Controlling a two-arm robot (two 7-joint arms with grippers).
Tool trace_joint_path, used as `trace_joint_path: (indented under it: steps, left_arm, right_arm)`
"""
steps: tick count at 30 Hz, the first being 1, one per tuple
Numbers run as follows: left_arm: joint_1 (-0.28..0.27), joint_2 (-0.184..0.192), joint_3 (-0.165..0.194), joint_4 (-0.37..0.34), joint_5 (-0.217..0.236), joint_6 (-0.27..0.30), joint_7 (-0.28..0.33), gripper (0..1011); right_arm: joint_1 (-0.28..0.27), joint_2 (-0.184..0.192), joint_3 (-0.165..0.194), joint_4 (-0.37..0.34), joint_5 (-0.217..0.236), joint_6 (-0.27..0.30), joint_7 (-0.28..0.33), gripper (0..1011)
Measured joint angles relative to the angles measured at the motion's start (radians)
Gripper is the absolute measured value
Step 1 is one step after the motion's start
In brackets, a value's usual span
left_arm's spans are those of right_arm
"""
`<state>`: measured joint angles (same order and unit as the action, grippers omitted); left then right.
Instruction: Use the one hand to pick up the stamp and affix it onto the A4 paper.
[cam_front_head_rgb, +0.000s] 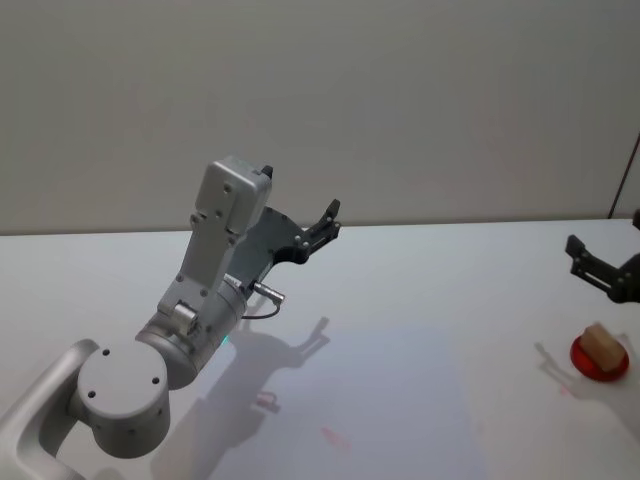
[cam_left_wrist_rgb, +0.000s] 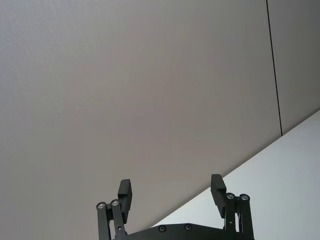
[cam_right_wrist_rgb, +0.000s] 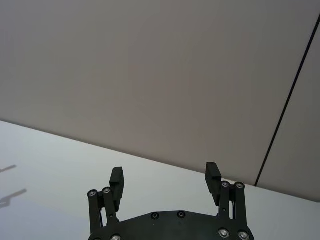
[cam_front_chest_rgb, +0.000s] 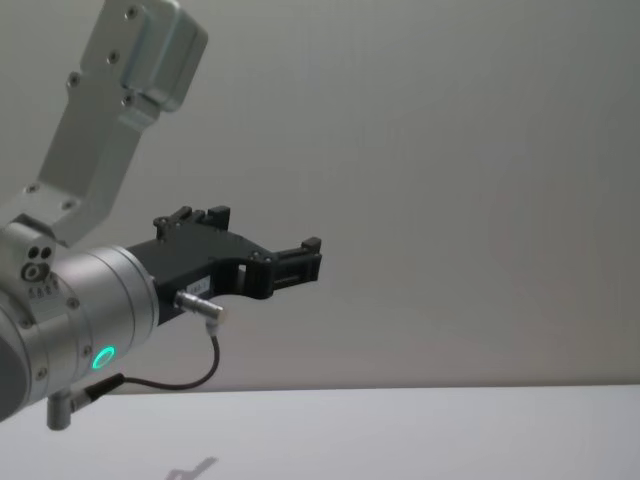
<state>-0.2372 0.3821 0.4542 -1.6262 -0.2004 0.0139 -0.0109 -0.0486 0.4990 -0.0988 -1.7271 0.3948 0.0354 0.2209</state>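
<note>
**benchrat:** So how far along is the stamping job? Looks like nothing's happened yet.

**servo_sam:** I'd say so too, basically step zero. Going from the left of the head view: the left arm (cam_front_head_rgb: 205, 290) is folded up off the worktop (cam_front_head_rgb: 420, 300), elbow low in the lower-left corner. Its forearm slants up and the left gripper (cam_front_head_rgb: 325, 222) pokes toward the back wall around upper centre. Jaws are spread wide with nothing between them. To me it looks parked.

**benchrat:** And the paper?

**servo_sam:** Honestly can't make out an A4 paper against the white worktop in the middle of the frame, so no idea where the target is.

**benchrat:** Right side?

**servo_sam:** The right gripper (cam_front_head_rgb: 603, 265) comes in at the right edge, mid-height, hanging above the worktop. Its jaws are also apart and empty. The stamp (cam_front_head_rgb: 600, 343), a little wooden block, sits on a red pad (cam_front_head_rgb: 581, 358) in the lower right, just below and near that gripper but not touching it.

**benchrat:** So everything's left to do.

**servo_sam:** Yep: reach down, grab, carry over, press. My guess is the right arm does it.
</note>
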Motion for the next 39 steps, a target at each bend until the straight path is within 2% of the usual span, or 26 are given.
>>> trace_joint_path:
  steps: [13,39]
  left_arm:
    - [0.000,0.000,0.000,0.000,0.000,0.000,0.000,1001]
    - [0.000,0.000,0.000,0.000,0.000,0.000,0.000,1001]
  right_arm:
    - [-0.019,0.035,0.028,0.035,0.003,0.006,0.007,1001]
    - [-0.037,0.038,0.026,0.073,-0.020,0.078,0.013,1001]
